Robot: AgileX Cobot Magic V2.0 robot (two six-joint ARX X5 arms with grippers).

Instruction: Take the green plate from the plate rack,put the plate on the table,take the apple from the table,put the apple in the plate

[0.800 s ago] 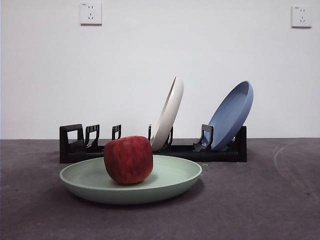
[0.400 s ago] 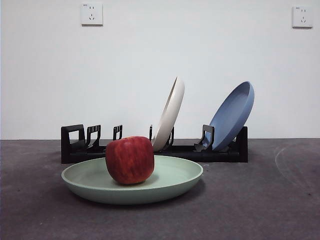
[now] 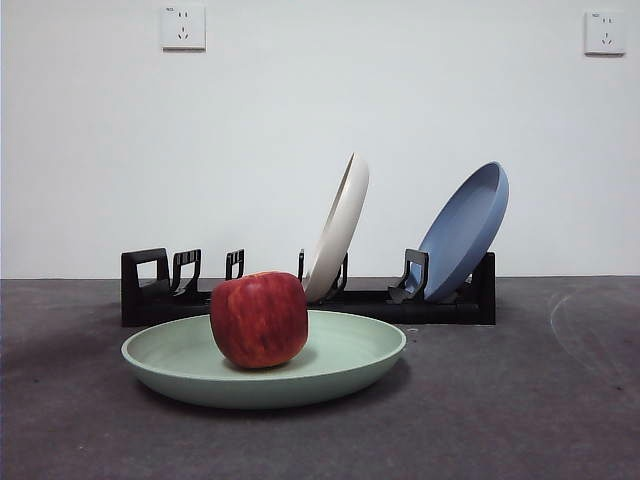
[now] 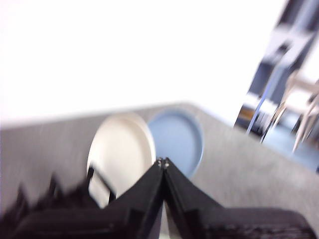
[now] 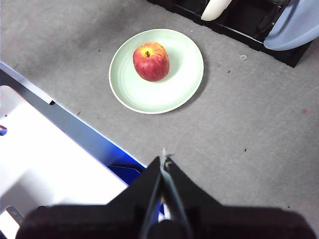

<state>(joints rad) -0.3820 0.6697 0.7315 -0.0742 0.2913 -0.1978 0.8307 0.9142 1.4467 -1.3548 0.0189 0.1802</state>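
Only the right wrist view looks down onto the apple (image 5: 151,61), showing the orange-yellow patch around its stem and its place a little off the middle of the green plate (image 5: 177,84); the level front view shows instead the plate's raised rim (image 3: 375,350) and the apple's blocky red side (image 3: 259,319). The plate lies flat on the table (image 3: 520,400), just in front of the plate rack (image 3: 160,285). In the rack a cream-white plate (image 3: 340,225) and a blue plate (image 3: 465,228) lean in separate slots, and the left wrist view, though blurred, shows their round faces, cream (image 4: 122,149) beside blue (image 4: 177,137). The left gripper (image 4: 163,162) has its black jaws pressed together on nothing, up above the rack. The right gripper (image 5: 163,159) is likewise closed and empty, well apart from the plate. The table is dark grey, matte and speckled.
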